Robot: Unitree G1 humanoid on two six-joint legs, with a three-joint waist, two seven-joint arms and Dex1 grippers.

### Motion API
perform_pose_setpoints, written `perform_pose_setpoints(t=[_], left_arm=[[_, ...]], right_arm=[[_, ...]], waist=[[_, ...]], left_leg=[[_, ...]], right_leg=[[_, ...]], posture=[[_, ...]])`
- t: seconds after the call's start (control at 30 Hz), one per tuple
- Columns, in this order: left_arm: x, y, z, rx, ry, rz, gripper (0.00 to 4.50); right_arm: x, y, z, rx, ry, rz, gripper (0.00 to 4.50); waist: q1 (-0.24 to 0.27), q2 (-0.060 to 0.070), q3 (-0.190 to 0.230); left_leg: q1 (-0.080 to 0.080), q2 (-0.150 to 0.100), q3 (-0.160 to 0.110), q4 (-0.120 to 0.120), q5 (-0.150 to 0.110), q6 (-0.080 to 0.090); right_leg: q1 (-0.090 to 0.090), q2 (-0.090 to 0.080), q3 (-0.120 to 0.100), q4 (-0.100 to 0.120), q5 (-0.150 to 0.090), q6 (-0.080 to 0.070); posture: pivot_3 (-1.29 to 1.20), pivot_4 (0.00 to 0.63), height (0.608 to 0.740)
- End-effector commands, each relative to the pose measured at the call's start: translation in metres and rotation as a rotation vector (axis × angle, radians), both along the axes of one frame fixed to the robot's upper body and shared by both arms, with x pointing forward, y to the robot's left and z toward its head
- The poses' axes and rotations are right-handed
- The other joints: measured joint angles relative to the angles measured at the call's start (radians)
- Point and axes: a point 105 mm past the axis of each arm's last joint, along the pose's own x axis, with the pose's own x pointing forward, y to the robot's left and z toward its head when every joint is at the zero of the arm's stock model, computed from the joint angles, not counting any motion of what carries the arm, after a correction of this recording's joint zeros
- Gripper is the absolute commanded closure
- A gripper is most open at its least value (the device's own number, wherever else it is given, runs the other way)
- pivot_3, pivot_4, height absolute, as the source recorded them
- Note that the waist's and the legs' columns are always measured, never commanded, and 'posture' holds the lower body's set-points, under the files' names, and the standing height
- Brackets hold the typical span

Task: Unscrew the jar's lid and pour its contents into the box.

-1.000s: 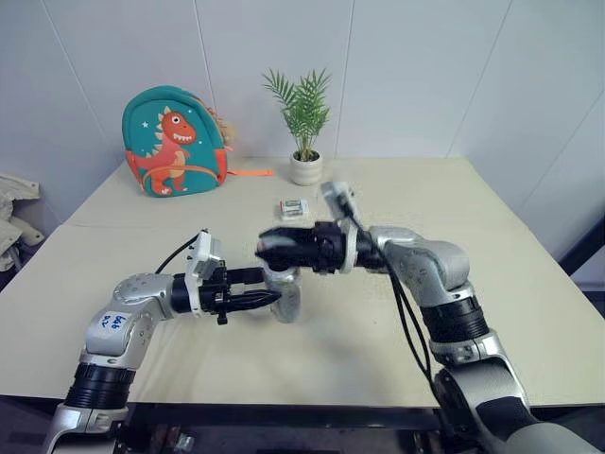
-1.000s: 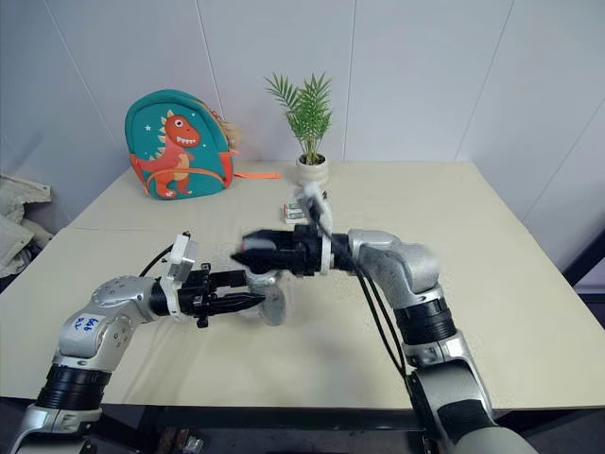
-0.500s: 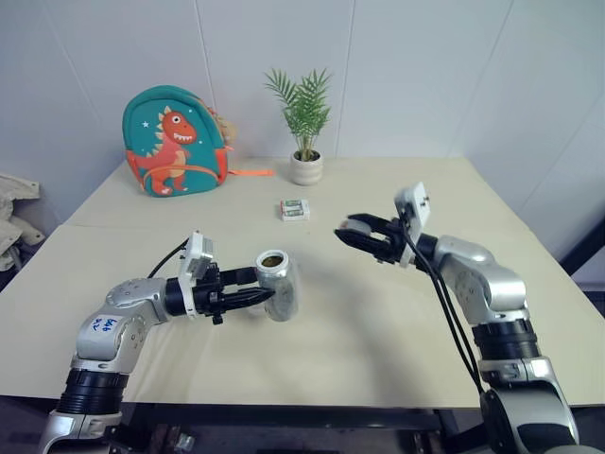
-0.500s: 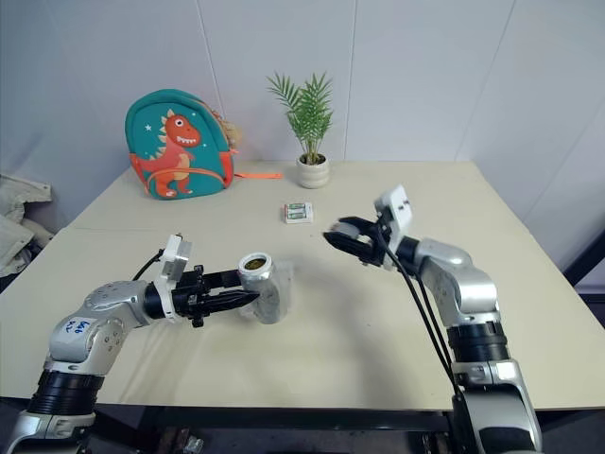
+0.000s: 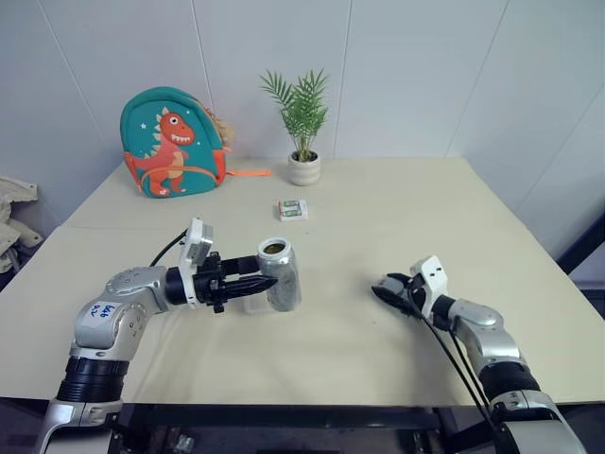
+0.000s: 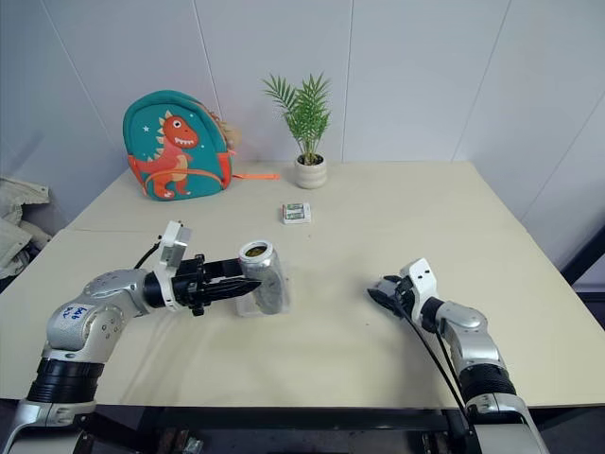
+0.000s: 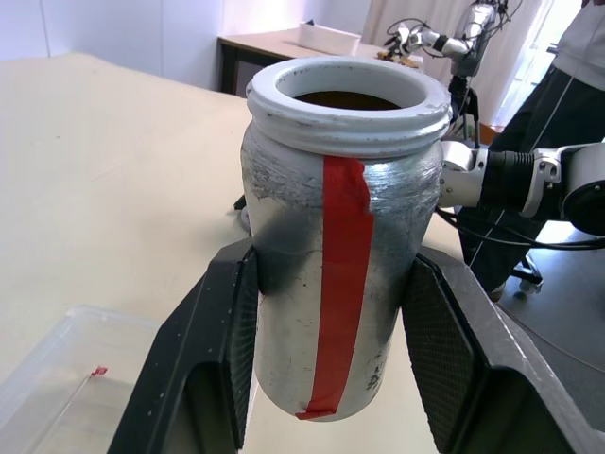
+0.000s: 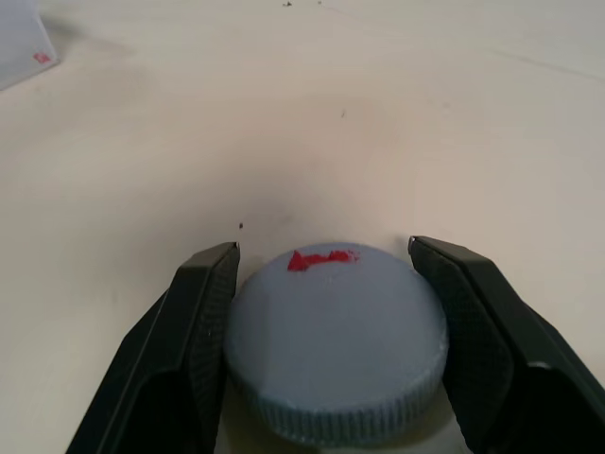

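The jar [image 5: 280, 275] is pinched by the left hand [image 5: 248, 283] at about 9 o'clock from the middle of the desk [image 5: 378, 218], held clear of the surface and roughly upright, with a slight tilt. In the left wrist view the two black fingers [image 7: 217, 364] are seen pressed against opposite sides of the silvery body, a red strip of tape running down between them. The jar's mouth is open, and dark brown contents [image 7: 352, 98] can be made out inside the white rim.

The clear plastic box [image 7: 66, 378] lies on the desk directly under and just behind the jar; one corner of it is visible in the left wrist view, with a small red mark on its wall. In the head views it is largely hidden by the jar and hand.

The right hand [image 5: 395, 292] is low at about 4 o'clock, well apart from the jar. In the right wrist view the grey lid [image 8: 336, 340], flat-topped with a ribbed edge and a red mark, sits between the right fingers [image 8: 194, 331]. The left-hand pad appears to touch its rim, and so does the other. Whether the lid rests on the desk cannot be told for certain.

At 12 o'clock a small white-and-green packet [image 5: 292, 209] lies flat. Beyond it a potted plant [image 5: 303, 128] and a dinosaur backpack [image 5: 170, 142] stand near the wall.
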Motion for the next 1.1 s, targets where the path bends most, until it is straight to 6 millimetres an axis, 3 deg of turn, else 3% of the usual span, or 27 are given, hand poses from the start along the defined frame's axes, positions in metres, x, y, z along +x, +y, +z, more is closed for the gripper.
perform_pose_setpoints(t=[0.03, 0.1, 0.3, 0.37, 0.47, 0.6, 0.7, 0.9, 1.1], left_arm=[[-0.003, 0.002, 0.013, 0.003, -0.046, 0.004, 2.63], [-0.001, 0.004, 0.013, 0.012, -0.052, 0.018, 2.63], [0.016, 0.008, 0.012, 0.071, -0.082, 0.152, 2.63], [0.018, 0.010, 0.013, 0.089, -0.095, 0.172, 2.63], [0.021, 0.012, 0.012, 0.105, -0.098, 0.208, 2.63], [0.033, 0.031, 0.010, 0.165, -0.090, 0.340, 2.63], [0.038, 0.046, 0.021, 0.148, -0.119, 0.417, 2.63], [0.049, 0.070, 0.022, 0.195, -0.203, 0.536, 2.63], [0.059, 0.073, 0.026, 0.303, -0.403, 0.610, 2.63]], right_arm=[[0.000, 0.001, 0.012, 0.043, -0.032, 0.021, 0.62], [0.002, -0.001, 0.018, 0.049, -0.053, 0.005, 0.02], [-0.008, -0.003, 0.054, 0.079, -0.126, 0.069, 0.02], [-0.026, 0.002, 0.077, 0.072, -0.180, 0.123, 0.02], [-0.047, 0.007, 0.090, 0.042, -0.203, 0.173, 0.02], [-0.085, 0.025, 0.112, -0.040, -0.231, 0.289, 0.02], [-0.100, 0.036, 0.123, -0.057, -0.233, 0.342, 0.02], [-0.103, 0.042, 0.125, -0.089, -0.239, 0.342, 0.02], [-0.111, 0.044, 0.120, -0.088, -0.230, 0.345, 0.02]], waist=[[0.001, 0.000, 0.000], [0.003, 0.000, 0.000], [0.005, 0.000, 0.000], [0.008, 0.000, 0.000], [0.010, 0.000, 0.000], [0.006, 0.000, 0.000], [0.005, 0.000, 0.000], [0.010, 0.000, 0.000], [0.015, 0.000, 0.000]], left_leg=[[0.000, 0.000, 0.000, 0.000, 0.000, 0.000], [0.000, 0.000, 0.000, 0.000, 0.000, 0.000], [0.000, 0.000, 0.000, 0.000, 0.000, 0.000], [0.000, 0.000, 0.000, 0.000, 0.000, 0.000], [-0.001, 0.000, -0.001, 0.000, 0.000, 0.000], [-0.001, 0.000, 0.000, 0.000, -0.001, 0.000], [0.000, 0.000, 0.000, 0.000, -0.001, 0.000], [0.000, 0.000, 0.000, 0.002, 0.000, 0.001], [-0.001, 0.000, 0.000, 0.002, 0.000, 0.001]], right_leg=[[0.000, 0.000, 0.000, 0.000, 0.000, 0.000], [0.000, 0.000, 0.000, 0.000, 0.000, 0.000], [0.000, 0.000, 0.000, 0.000, 0.000, 0.000], [0.000, 0.000, 0.000, 0.000, 0.000, 0.000], [0.000, 0.000, 0.000, -0.001, 0.000, 0.001], [0.000, 0.000, 0.000, -0.001, 0.000, 0.001], [0.000, 0.000, 0.000, -0.001, 0.000, 0.000], [0.002, -0.001, 0.000, -0.004, 0.000, 0.000], [0.002, -0.001, 0.000, -0.004, 0.001, 0.001]], posture=[[0.00, 0.150, 0.740], [0.00, 0.150, 0.740], [0.00, 0.150, 0.740], [0.00, 0.150, 0.740], [0.00, 0.150, 0.740], [0.00, 0.150, 0.740], [0.00, 0.150, 0.740], [0.00, 0.150, 0.740], [0.00, 0.150, 0.740]])
